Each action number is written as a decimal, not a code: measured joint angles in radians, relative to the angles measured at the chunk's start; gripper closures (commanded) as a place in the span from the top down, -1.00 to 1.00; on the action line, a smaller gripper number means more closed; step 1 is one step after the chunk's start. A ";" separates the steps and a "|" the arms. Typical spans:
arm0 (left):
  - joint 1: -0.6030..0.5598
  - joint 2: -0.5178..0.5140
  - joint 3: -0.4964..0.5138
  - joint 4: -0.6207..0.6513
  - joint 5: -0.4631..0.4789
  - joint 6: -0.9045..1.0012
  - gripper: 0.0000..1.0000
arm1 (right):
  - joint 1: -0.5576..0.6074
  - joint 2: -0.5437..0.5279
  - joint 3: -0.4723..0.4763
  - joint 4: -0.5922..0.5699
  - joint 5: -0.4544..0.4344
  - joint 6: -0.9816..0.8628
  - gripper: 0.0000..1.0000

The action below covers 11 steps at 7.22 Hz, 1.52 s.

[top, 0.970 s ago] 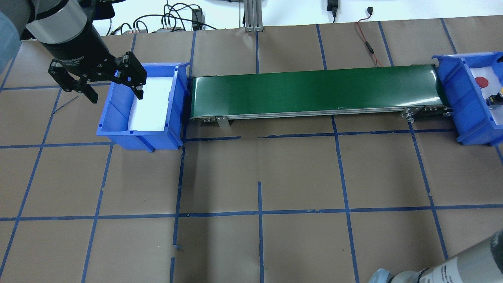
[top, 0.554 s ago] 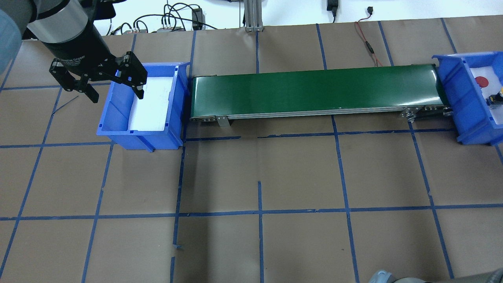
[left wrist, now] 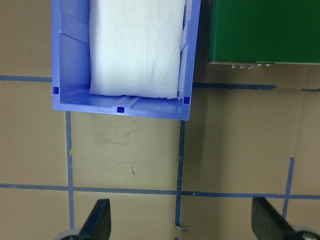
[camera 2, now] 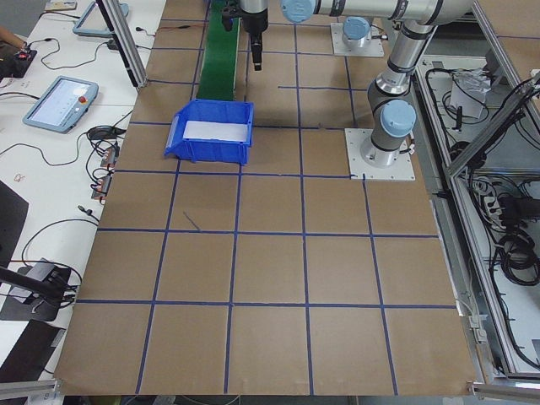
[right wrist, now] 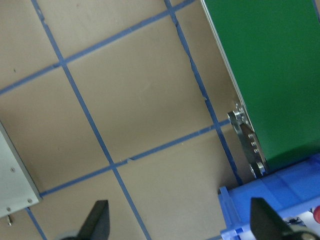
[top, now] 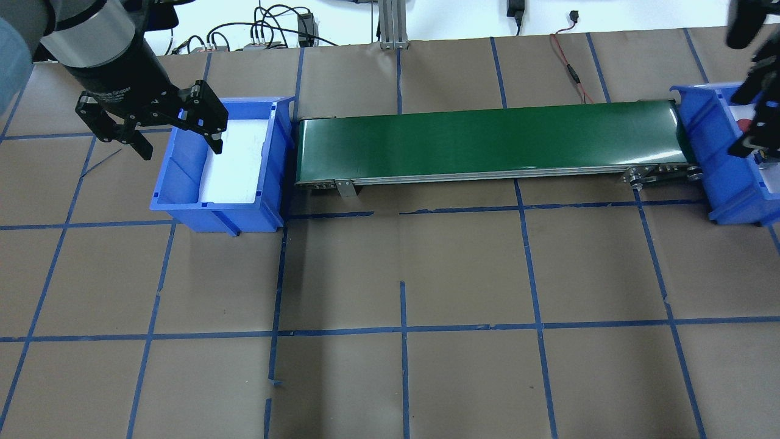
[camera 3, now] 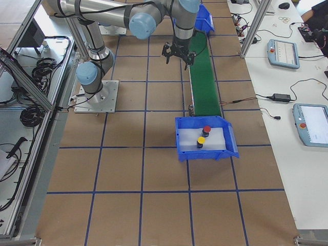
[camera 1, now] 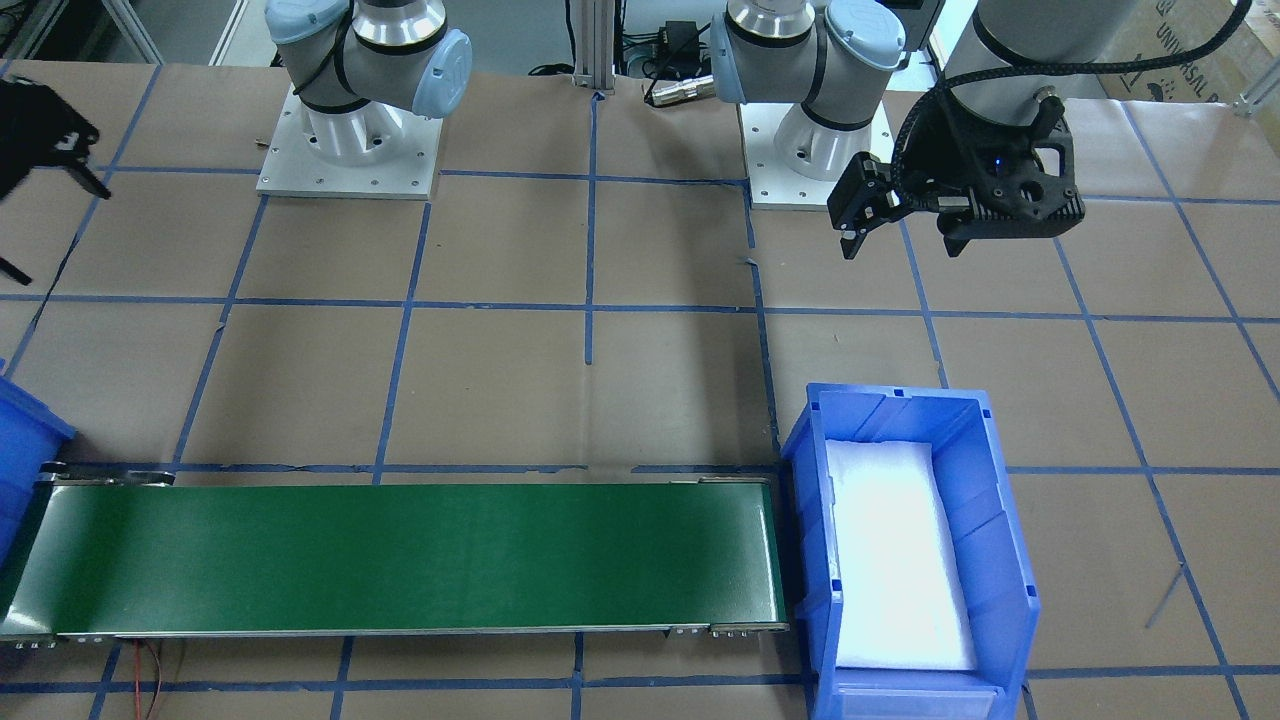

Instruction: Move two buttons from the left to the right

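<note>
Table (top: 463, 274) first: a wide top covered in brown paper and gridded with blue tape lines. Along its far side from the robot lies a long green conveyor belt (top: 487, 143), running left to right.

A bin sits at each end of the belt. The left blue plastic bin (top: 210, 214) stands just beside the belt's left end, its floor covered by a white foam pad (top: 237, 164). The right blue plastic bin (camera 3: 202, 155) sits at the belt's other end and is lined with white foam in the same way.

The left black two-finger gripper (top: 181, 151) hangs high up by the left bin, fingers pointing down. Its jaws are spread wide with nothing between them. Its wrist camera looks down on the bin's near end and the paper in front of it.

The right black two-finger gripper (right wrist: 182, 225) is up near the belt's right end. From overhead and from the front it is only a dark blur at the edge of sight. Its own wrist camera shows the two fingertips well apart, holding nothing, above bare paper. The belt's end roller and a corner of the right bin show at that view's edge.

Both buttons are in the right bin, standing caps up on the foam, each on a short dark body. The red mushroom-capped push button (camera 3: 206, 129) is the one nearer the belt. The yellow mushroom-capped push button (camera 3: 201, 140) is close beside it, toward the bin's outer end. Neither gripper touches them.
</note>
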State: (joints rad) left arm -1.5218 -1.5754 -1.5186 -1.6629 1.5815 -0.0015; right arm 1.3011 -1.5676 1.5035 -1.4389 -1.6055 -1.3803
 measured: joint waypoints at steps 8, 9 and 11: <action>0.000 0.000 0.000 0.000 0.000 0.000 1.00 | 0.316 0.017 -0.028 -0.113 0.004 1.311 1.00; 0.000 0.000 0.000 0.000 0.000 0.000 1.00 | 0.318 0.020 -0.024 -0.115 0.008 1.387 1.00; 0.000 0.000 0.000 0.000 0.000 0.000 1.00 | 0.318 0.032 -0.010 -0.123 0.011 1.434 1.00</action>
State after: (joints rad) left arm -1.5217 -1.5754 -1.5187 -1.6628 1.5815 -0.0016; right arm 1.6190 -1.5352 1.4933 -1.5614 -1.5942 0.0536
